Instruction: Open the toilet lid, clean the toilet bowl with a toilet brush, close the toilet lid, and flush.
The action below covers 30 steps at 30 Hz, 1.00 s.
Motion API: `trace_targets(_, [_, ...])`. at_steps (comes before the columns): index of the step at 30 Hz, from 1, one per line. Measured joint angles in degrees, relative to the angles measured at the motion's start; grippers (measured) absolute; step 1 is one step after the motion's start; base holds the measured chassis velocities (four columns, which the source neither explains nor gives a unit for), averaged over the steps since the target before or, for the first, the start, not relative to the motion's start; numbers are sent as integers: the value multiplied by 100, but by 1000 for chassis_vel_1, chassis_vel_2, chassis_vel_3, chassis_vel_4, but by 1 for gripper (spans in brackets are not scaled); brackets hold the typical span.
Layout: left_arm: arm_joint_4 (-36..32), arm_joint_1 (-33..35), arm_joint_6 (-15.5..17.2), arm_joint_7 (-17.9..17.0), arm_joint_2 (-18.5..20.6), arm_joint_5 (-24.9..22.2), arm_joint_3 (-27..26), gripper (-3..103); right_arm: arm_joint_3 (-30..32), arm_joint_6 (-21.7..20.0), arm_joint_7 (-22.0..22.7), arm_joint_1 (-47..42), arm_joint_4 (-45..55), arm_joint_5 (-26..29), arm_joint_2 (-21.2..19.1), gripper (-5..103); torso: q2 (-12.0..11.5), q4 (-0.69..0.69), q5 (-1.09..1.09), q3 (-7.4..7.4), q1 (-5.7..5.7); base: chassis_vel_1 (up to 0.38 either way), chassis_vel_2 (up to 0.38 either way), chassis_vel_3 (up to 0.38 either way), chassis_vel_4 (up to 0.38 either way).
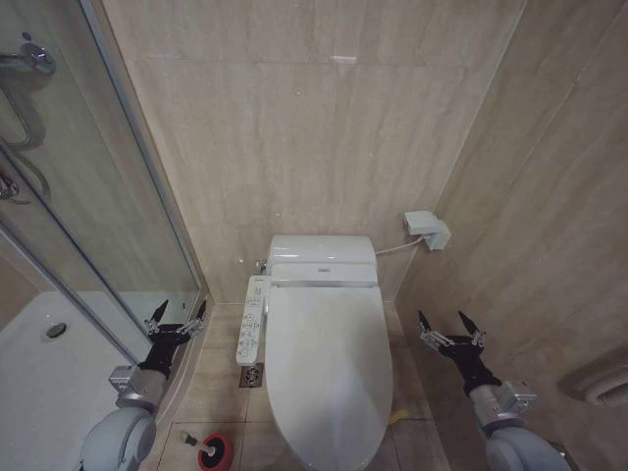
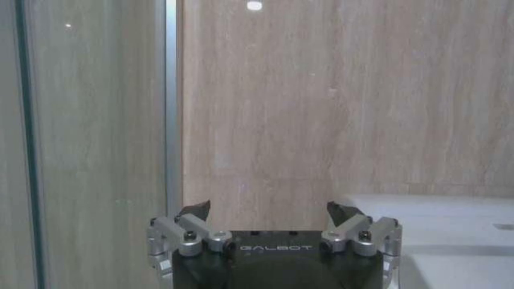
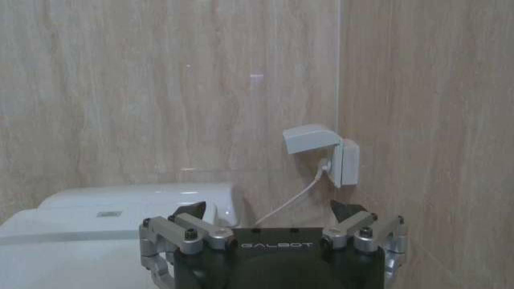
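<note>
The toilet lid [image 1: 329, 368] lies shut over the toilet bowl, glossy white, in the middle of the head view; its back end shows in the right wrist view as the toilet lid [image 3: 72, 241]. A white button panel [image 1: 252, 321] runs along the bowl's left side. On the floor at lower left stands the toilet brush [image 1: 209, 447] in its red round holder. My left gripper [image 1: 177, 314] hangs open left of the toilet, beside the shower glass, and is seen close up as the left gripper [image 2: 269, 211]. My right gripper [image 1: 450, 325] is open to the right of the toilet, with the right gripper [image 3: 269, 211] empty.
A glass shower enclosure [image 1: 88, 216] with a white tray [image 1: 49, 373] stands on the left. A wall socket box [image 1: 428, 230] with a cable sits behind the toilet on the right. Beige tiled walls close in on both sides. A floor drain [image 1: 251, 375] lies by the bowl.
</note>
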Motion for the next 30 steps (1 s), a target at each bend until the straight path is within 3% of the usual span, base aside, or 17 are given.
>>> trace_targets(1, [40, -47, 5, -1, 34, -22, 8, 96, 0, 0, 0, 0, 0, 0, 0, 100, 0, 0, 0, 0, 0, 0, 0, 0, 0])
trace_targets(12, [515, -495, -22, 87, 530, -306, 105, 93, 0, 0, 0, 0, 0, 0, 0, 100, 0, 1, -2, 0, 0, 0, 0, 0, 0])
trace_targets(18, [1121, -1061, -155, 280, 884, -523, 228, 93, 0, 0, 0, 0, 0, 0, 0, 100, 0, 0, -1, 0, 0, 0, 0, 0, 0])
trace_targets(30, [1792, -1952, -385, 698, 973, -775, 616, 89, 0, 0, 0, 0, 0, 0, 0, 100, 0, 0, 2, 0, 0, 0, 0, 0, 0])
